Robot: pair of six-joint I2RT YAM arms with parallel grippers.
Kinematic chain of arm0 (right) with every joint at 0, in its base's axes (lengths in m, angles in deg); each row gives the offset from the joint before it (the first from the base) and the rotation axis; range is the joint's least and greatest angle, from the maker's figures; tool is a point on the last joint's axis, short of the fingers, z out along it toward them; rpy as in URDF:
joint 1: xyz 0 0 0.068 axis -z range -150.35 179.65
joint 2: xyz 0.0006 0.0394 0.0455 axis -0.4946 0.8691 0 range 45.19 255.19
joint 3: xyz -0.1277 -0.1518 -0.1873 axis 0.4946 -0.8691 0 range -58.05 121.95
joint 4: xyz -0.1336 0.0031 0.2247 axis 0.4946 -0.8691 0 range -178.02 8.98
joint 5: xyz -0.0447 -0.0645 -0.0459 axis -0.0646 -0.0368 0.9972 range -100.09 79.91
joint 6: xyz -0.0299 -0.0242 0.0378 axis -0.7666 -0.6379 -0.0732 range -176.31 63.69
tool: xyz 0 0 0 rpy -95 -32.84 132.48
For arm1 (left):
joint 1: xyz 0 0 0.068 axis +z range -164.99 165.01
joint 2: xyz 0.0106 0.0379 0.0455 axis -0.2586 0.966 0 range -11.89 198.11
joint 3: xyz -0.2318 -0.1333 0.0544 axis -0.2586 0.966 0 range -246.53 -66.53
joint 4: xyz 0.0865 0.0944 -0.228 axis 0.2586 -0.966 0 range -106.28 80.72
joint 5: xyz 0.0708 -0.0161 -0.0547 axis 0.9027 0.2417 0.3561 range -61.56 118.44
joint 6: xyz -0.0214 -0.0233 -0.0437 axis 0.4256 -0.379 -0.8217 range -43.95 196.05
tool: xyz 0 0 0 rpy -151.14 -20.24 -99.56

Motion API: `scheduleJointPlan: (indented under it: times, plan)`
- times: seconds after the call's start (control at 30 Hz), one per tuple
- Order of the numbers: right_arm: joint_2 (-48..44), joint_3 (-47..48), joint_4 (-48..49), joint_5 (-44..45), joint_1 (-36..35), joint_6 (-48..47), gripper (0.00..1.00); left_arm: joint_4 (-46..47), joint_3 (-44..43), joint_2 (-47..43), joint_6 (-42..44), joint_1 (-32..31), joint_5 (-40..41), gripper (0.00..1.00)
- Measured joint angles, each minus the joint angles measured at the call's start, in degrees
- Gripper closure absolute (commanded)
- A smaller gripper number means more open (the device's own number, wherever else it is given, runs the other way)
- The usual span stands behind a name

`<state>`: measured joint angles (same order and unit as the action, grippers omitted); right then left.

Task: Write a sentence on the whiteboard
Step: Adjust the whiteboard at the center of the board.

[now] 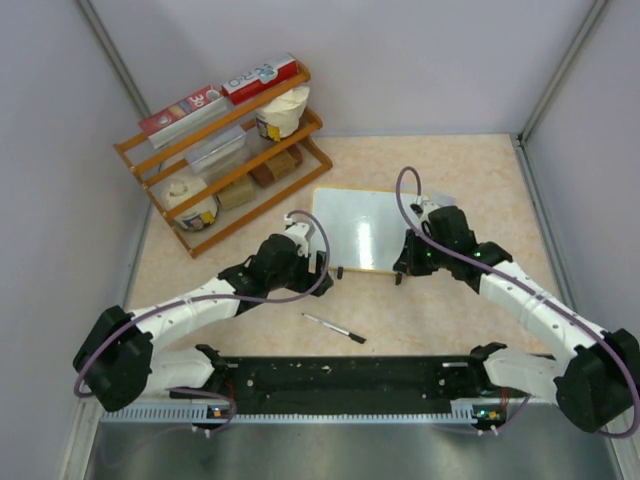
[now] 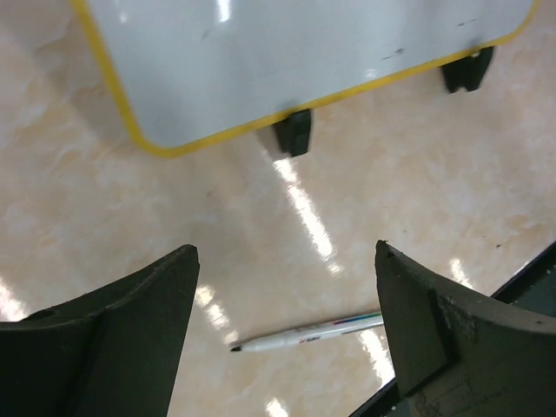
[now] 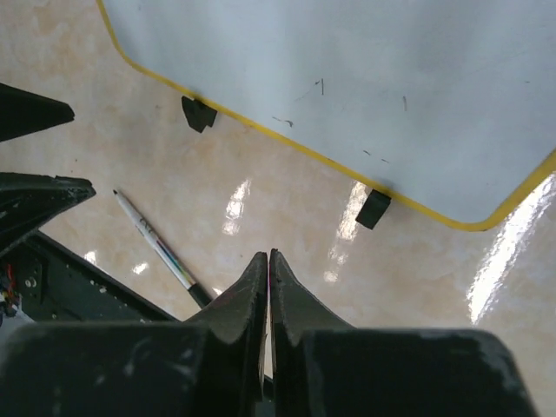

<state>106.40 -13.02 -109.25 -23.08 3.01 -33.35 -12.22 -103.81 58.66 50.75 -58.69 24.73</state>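
Since nothing is held by either arm, the coming move, as I judge it, turns on the pen (image 1: pixel 335 328). It lies loose on the table (image 1: pixel 440 320) just ahead of the arms' bases, between the two arms. Its long axis runs roughly left to right along the near edge, slanting a little. The left gripper (image 1: pixel 322 262) hangs just beyond it with its fingers (image 2: pixel 130 304) spread wide and empty, and in the left wrist view the pen shows low between them. The right gripper (image 1: pixel 403 268) is pinched fully closed on nothing and stands farther from the pen, so the left arm is better placed to take it. Beyond both grippers the whiteboard (image 1: pixel 365 230) lies flat near the middle of the table, its near edge and black feet toward the fingers. Only a few faint specks mark it, with no lettering. A wooden rack (image 1: pixel 225 150) stands in the far left corner.
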Motion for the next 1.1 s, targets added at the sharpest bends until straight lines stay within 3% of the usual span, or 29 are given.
scheduleJointPlan:
  times: [0.13, 0.47, 0.77, 0.93, 1.1]
  plan:
    - [5.9, -0.1, 2.7, 0.9, -2.3, 1.2, 1.00, -2.7, 4.2, -3.5, 0.0, 3.6, 0.1, 0.13]
    - [16.0, -1.5, 6.2, 3.6, -4.0, 1.9, 1.00, -5.0, 4.8, -4.4, 2.1, 3.9, -3.6, 0.11]
    - [20.7, -1.6, 5.4, 13.7, -4.3, 4.3, 1.00, -6.6, 2.7, -4.4, 7.1, 3.7, -7.3, 0.10]
    - [21.0, -1.4, 4.7, 18.2, -4.4, 4.7, 1.00, -8.1, 1.3, -4.2, 12.0, 0.7, -8.8, 0.07]
    - [19.4, -1.0, 3.7, 15.2, -4.4, 3.4, 1.00, -12.5, -4.2, 0.5, 19.2, -6.5, -8.1, 0.07]
